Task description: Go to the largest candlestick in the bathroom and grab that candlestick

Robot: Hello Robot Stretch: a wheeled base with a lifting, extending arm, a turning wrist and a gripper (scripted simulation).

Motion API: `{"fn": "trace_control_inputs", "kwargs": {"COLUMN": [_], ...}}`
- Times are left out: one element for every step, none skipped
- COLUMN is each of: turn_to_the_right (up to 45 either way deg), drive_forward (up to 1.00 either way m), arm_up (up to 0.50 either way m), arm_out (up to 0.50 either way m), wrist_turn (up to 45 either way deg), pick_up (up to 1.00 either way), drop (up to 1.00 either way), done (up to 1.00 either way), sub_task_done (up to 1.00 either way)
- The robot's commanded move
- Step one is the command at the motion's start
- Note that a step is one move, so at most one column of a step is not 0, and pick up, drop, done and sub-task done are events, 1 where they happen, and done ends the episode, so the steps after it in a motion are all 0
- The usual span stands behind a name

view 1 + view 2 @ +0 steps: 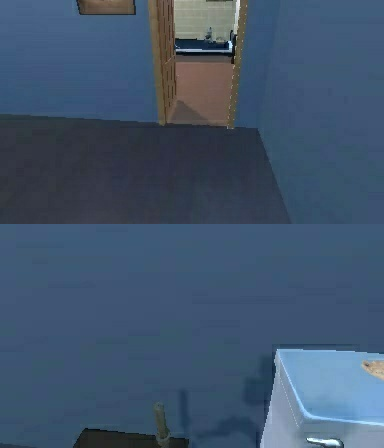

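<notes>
I'm facing a wooden door frame (161, 70), dark blue furniture (205, 45) showing beyond. Arm side view: 1 thin tan post (160, 422) is standing on a dark surface (120, 438) near a pale blue cabinet (325, 394); candlestick or not, I cannot tell. Gripper's jaws: cannot tell.

A slim post (160, 424) stands on a dark surface (112, 438) near a pale blue cabinet (320, 394), blue wall (150, 304) behind.
</notes>
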Motion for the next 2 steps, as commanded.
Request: {"fn": "trace_control_inputs", "kwargs": {"turn_to_the_right": [0.0,0.0], "drive_forward": [0.0,0.0], "arm_up": [0.0,0.0], "arm_out": [0.0,0.0], "wrist_turn": [45.0,24.0], "pick_up": [0.0,0.0], "drop": [0.0,0.0], "done": [0.0,0.0], "sub_task_done": [0.0,0.0]}}
